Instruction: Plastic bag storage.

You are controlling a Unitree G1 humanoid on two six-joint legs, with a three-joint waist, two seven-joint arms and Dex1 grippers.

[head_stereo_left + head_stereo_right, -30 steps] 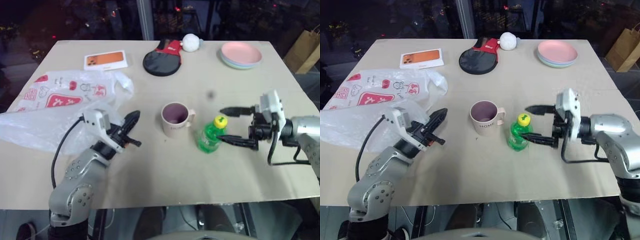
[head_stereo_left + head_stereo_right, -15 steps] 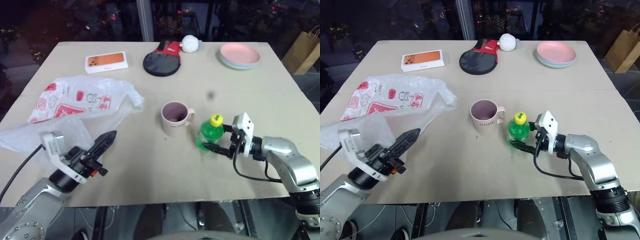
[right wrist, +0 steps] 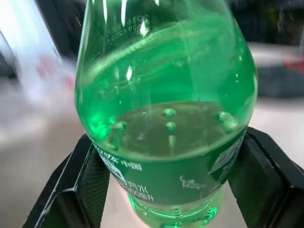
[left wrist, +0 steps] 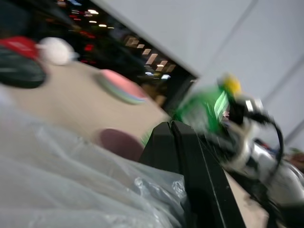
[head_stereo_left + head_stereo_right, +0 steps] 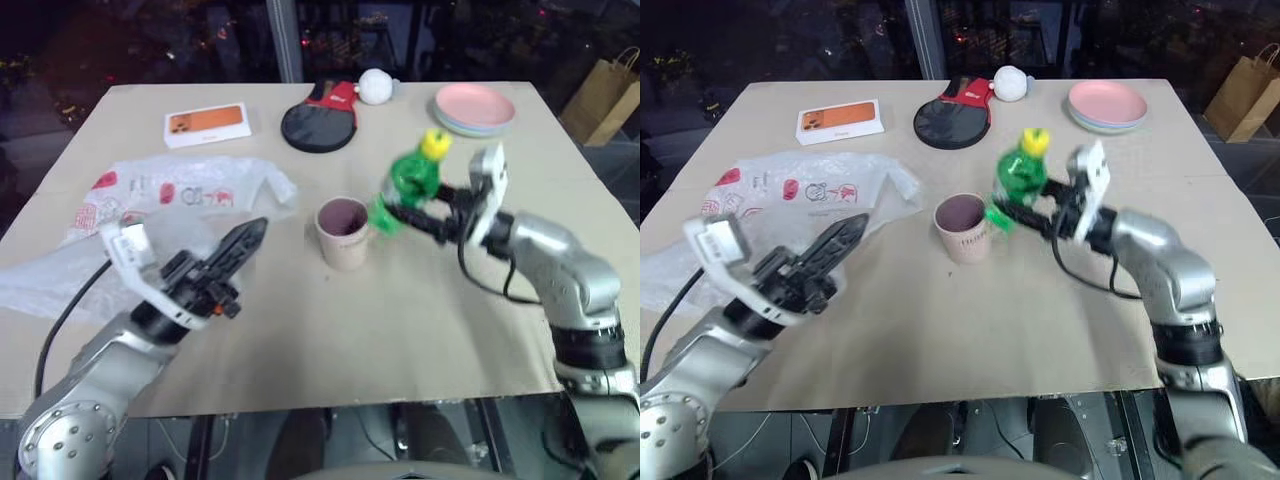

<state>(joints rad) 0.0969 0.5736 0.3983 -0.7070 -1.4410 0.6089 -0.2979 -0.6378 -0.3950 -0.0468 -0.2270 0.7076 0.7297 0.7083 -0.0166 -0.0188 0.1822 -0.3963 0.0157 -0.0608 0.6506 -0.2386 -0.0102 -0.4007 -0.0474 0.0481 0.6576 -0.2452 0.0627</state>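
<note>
The plastic bag (image 5: 185,188), crinkly white film with red print, lies spread over the table's left side. My left gripper (image 5: 252,231) hovers shut just off the bag's near right edge, pointing toward the mug (image 5: 343,232). In the left wrist view the film (image 4: 71,180) lies against the lower part of its fingers (image 4: 185,156); whether any of it is pinched I cannot tell. My right gripper (image 5: 405,202) is shut on a green bottle (image 5: 410,180) with a yellow cap. It holds the bottle tilted in the air, just right of the mug. Both fingers (image 3: 80,190) flank the bottle (image 3: 166,109).
Along the far edge lie an orange phone box (image 5: 207,122), a black and red paddle (image 5: 315,120), a white ball (image 5: 376,86) and stacked pink plates (image 5: 475,108). A brown paper bag (image 5: 600,100) stands beyond the table's right edge.
The right gripper closed on the green bottle, then lifted it off the table up and left to beside the mug, tilting it. The left gripper rose, still shut.
</note>
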